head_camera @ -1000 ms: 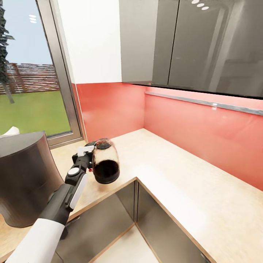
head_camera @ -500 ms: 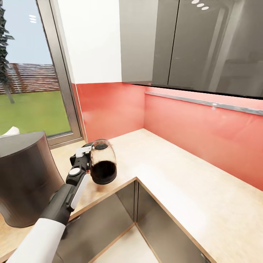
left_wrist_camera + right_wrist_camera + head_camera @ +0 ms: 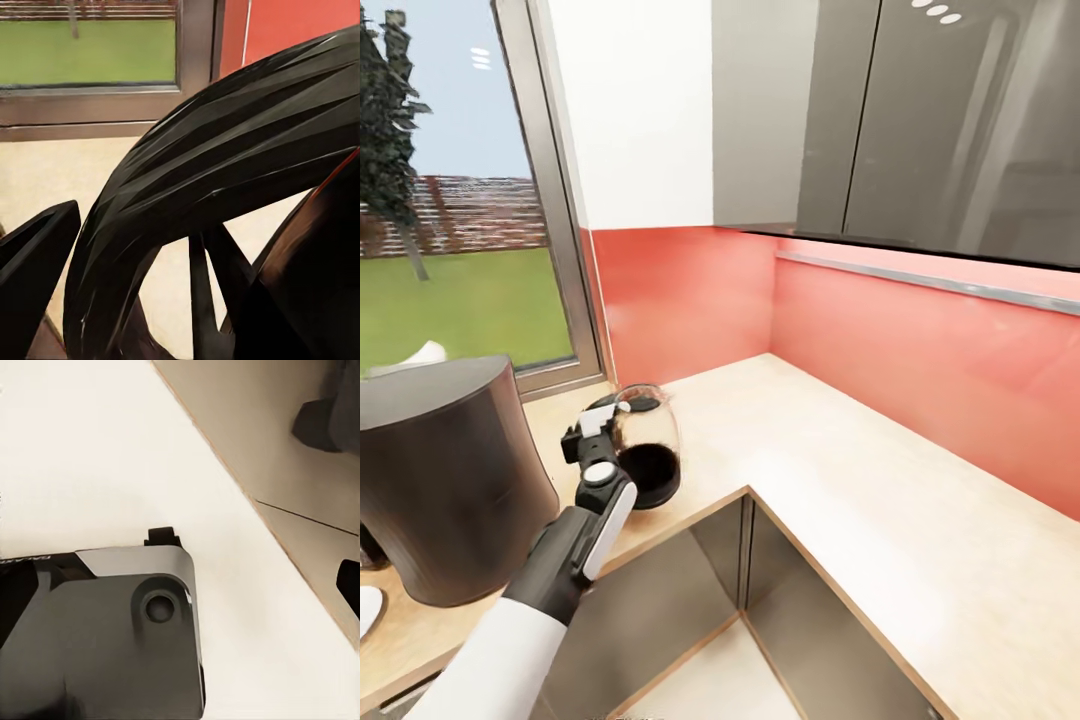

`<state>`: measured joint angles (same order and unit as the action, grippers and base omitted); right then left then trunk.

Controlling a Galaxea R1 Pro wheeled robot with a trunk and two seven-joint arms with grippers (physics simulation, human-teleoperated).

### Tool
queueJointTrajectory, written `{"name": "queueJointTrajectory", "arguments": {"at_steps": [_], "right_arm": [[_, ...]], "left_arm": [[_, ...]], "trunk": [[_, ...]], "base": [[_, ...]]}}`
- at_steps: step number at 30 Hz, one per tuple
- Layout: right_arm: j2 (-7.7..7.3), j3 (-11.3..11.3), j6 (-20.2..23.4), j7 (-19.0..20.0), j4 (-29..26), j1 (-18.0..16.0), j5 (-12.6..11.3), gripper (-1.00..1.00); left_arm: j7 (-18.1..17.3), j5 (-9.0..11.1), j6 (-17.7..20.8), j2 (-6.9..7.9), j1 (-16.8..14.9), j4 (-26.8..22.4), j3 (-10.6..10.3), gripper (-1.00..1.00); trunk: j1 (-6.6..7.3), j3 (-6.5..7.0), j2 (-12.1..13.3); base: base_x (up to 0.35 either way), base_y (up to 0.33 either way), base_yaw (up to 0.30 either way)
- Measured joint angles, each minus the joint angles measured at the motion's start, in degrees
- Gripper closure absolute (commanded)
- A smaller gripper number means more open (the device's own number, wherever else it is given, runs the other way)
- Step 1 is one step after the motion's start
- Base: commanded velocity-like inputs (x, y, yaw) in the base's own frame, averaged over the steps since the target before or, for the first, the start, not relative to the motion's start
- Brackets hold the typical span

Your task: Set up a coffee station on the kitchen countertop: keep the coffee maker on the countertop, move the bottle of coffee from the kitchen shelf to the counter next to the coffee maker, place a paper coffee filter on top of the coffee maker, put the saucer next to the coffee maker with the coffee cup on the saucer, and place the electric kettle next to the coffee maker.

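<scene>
Electric kettle [image 3: 645, 448] sits near the front edge of the kitchen countertop [image 3: 840, 470], close to the inner corner of the L-shaped worktop, base apparently on the surface. Left gripper [image 3: 597, 437] is at the kettle's handle side; left wrist view shows the black loop handle [image 3: 210, 187] arching right across the fingers [image 3: 34, 259], so it looks clamped on the handle, though contact is not clearly resolved. Coffee maker [image 3: 445, 470] stands to the kettle's left, a gap between them, the left forearm crossing that gap. A white saucer rim [image 3: 368, 608] shows at the picture's left edge. Countertop behind and to the right of the kettle is open up to the red backsplash [image 3: 880, 340]. Versus earlier pictures: kettle was tilted and raised, now lower and upright; camera has shifted too. Right gripper's state cannot be told.
</scene>
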<state>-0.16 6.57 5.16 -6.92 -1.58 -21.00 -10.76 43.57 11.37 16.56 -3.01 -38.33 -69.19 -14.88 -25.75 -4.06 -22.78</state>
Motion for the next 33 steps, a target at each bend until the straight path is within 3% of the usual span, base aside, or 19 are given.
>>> {"name": "queueJointTrajectory", "arguments": {"at_steps": [11,17,23,33], "right_arm": [[-0.09,-0.03,-0.08,-0.03,-0.03,0.01,-0.05,-1.0],[-0.82,0.05,-3.51,0.11,-0.09,0.02,0.05,-1.0],[-0.88,0.06,-4.09,0.13,-0.05,0.03,0.07,-1.0],[-0.97,0.06,-4.12,0.25,0.09,0.03,0.22,-1.0]], "left_arm": [[1.65,0.06,-0.25,0.16,0.09,0.02,-0.46,1.0],[1.66,0.1,-0.28,0.16,0.16,0.02,-0.54,1.0],[1.68,0.11,-0.24,0.5,0.24,0.1,-0.37,1.0],[1.67,0.05,-0.26,0.61,0.73,0.63,-0.26,1.0]], "trunk": [[0.0,0.08,0.0],[0.0,0.08,0.0],[0.0,0.08,0.0],[0.0,0.07,0.0]], "base": [[0.0,0.0,0.07],[0.0,0.0,0.0],[0.003,0.0,0.0],[0.148,0.0,0.0]]}}
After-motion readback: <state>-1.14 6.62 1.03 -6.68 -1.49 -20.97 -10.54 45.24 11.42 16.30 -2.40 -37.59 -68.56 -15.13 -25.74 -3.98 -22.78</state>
